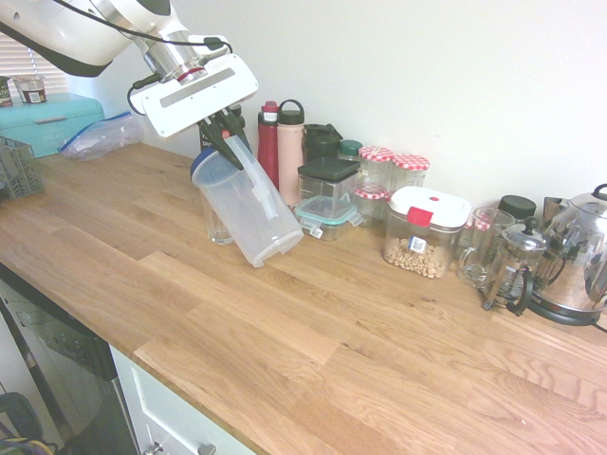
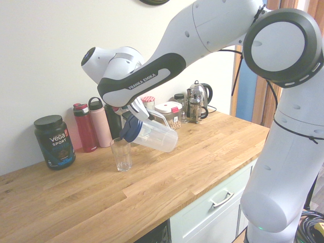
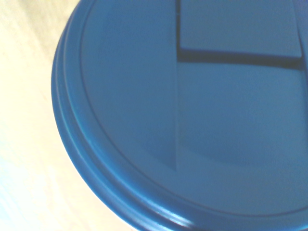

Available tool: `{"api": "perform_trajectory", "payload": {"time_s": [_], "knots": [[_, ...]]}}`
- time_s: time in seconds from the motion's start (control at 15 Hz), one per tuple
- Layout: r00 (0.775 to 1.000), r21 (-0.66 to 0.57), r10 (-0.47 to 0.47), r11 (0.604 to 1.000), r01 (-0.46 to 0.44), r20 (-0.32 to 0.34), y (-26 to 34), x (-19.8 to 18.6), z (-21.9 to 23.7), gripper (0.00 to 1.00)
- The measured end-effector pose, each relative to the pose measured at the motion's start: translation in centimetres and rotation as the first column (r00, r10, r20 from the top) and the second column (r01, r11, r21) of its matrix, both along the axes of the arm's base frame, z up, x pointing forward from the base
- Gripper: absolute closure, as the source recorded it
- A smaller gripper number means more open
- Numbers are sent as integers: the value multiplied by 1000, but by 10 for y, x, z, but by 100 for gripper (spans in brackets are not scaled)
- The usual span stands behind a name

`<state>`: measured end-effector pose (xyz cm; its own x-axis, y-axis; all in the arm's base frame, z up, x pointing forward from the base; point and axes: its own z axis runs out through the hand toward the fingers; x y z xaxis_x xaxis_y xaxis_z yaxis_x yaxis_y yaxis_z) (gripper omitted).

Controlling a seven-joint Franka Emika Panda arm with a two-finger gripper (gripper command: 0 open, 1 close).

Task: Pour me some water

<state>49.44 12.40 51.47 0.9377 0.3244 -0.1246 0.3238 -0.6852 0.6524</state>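
A clear plastic pitcher [image 1: 251, 213] with a blue lid [image 1: 202, 163] hangs tilted over the wooden counter [image 1: 285, 341], lid end highest. My gripper [image 1: 229, 136] is shut on its white handle [image 1: 258, 178]. In the second exterior view the pitcher [image 2: 156, 135] leans with its blue lid [image 2: 130, 129] right above the rim of an empty drinking glass [image 2: 121, 154]. From the first exterior view that glass [image 1: 217, 224] stands partly hidden behind the pitcher. I see no water running. The wrist view is filled by the blue lid [image 3: 183, 120].
Along the wall stand a red bottle [image 1: 268, 140], a pink bottle [image 1: 290, 149], lidded containers [image 1: 327, 194], a nut box [image 1: 424, 230], a French press [image 1: 517, 265] and a kettle [image 1: 579, 256]. A black Vega tub [image 2: 54, 141] stands left of the glass.
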Motion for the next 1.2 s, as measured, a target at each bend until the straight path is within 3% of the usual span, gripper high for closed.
{"api": "perform_trajectory", "payload": {"time_s": [0.93, 1.07, 1.2], "knots": [[999, -95, 24, 995, -26, -24, 19, 5, 2, 100], [1000, -50, 5, 999, -5, 3, 17, 8, 18, 100], [997, 59, -46, 997, 42, 60, 1, 8, 67, 100]]}}
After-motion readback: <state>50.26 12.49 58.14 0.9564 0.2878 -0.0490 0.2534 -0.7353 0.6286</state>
